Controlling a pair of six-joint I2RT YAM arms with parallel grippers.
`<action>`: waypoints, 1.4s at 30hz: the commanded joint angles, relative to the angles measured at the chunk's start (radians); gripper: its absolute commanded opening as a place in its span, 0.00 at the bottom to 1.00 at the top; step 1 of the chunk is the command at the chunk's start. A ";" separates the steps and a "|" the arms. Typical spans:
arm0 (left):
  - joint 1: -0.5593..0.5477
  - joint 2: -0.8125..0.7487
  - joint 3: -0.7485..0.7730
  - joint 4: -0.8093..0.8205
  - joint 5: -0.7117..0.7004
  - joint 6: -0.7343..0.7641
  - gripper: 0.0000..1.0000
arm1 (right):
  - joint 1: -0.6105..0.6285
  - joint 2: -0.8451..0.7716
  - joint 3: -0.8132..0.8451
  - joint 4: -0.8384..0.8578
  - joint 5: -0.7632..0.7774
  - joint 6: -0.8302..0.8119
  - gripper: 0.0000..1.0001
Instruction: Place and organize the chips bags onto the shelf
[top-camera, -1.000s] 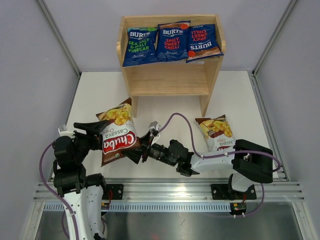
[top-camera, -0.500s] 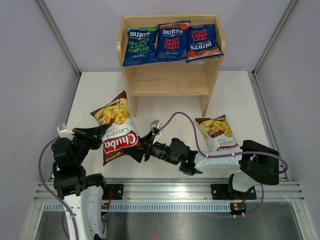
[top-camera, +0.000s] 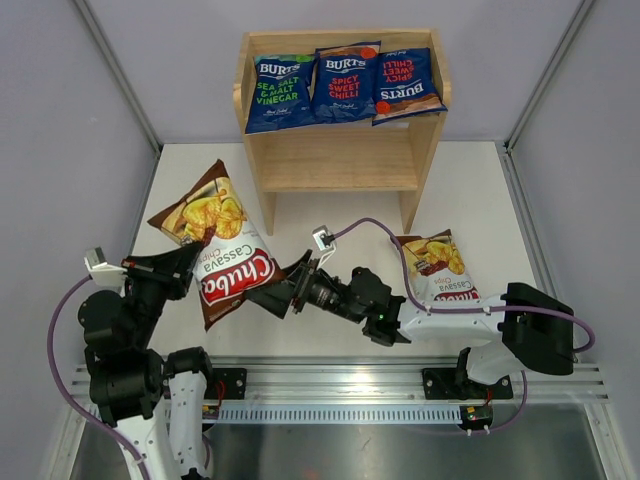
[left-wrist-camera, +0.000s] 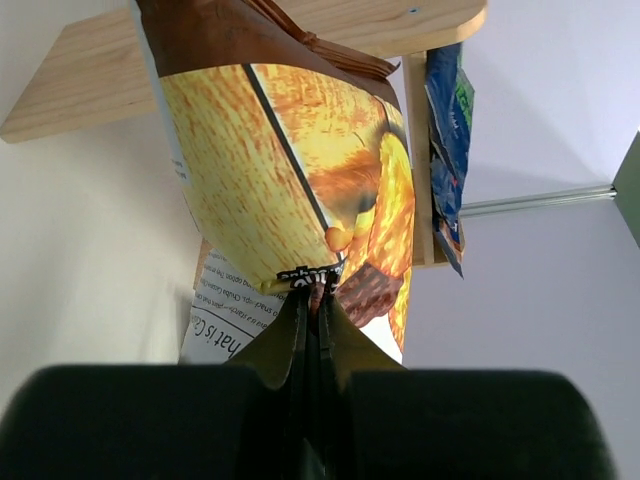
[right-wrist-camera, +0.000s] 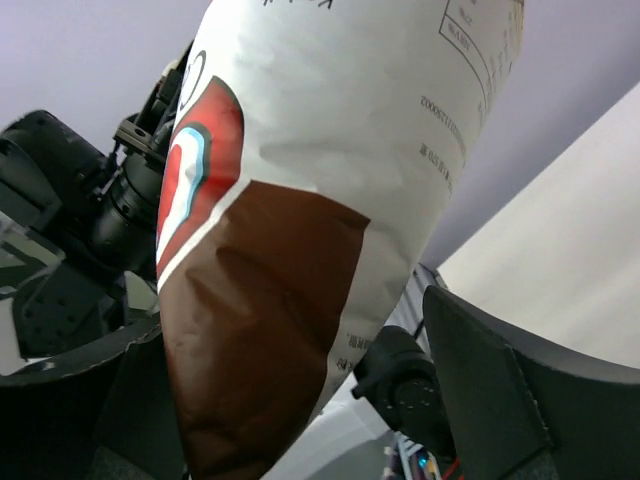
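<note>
A brown-and-white Chuba chips bag (top-camera: 225, 250) hangs tilted above the table, left of the shelf (top-camera: 340, 160). My left gripper (top-camera: 197, 258) is shut on its left edge; in the left wrist view the fingertips (left-wrist-camera: 315, 300) pinch the bag (left-wrist-camera: 290, 180). My right gripper (top-camera: 280, 290) stands open at the bag's lower right corner. The right wrist view shows that gripper (right-wrist-camera: 300, 400) spread wide around the bag's brown bottom (right-wrist-camera: 270, 330), with a gap on one side. A second Chuba bag (top-camera: 437, 268) lies flat on the table. Three blue Burts bags (top-camera: 345, 82) lie on the shelf's top tier.
The right arm's purple cable (top-camera: 370, 235) loops over the table in front of the shelf's right leg (top-camera: 412, 205). A metal rail (top-camera: 340, 385) runs along the near edge. Grey walls (top-camera: 60, 150) close in both sides.
My left gripper shut on the Chuba bag's edge and lifted it up and to the left. My right gripper opened and let go of the bag's lower corner.
</note>
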 joint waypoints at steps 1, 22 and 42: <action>-0.006 0.004 0.051 0.033 0.011 -0.006 0.00 | -0.025 -0.010 0.038 0.143 -0.014 0.133 0.91; -0.017 -0.012 -0.047 0.263 0.103 -0.009 0.00 | -0.094 -0.047 0.076 -0.032 0.021 0.203 0.99; -0.023 -0.029 -0.153 0.415 0.161 -0.027 0.60 | -0.101 -0.077 0.006 0.087 -0.212 -0.045 0.10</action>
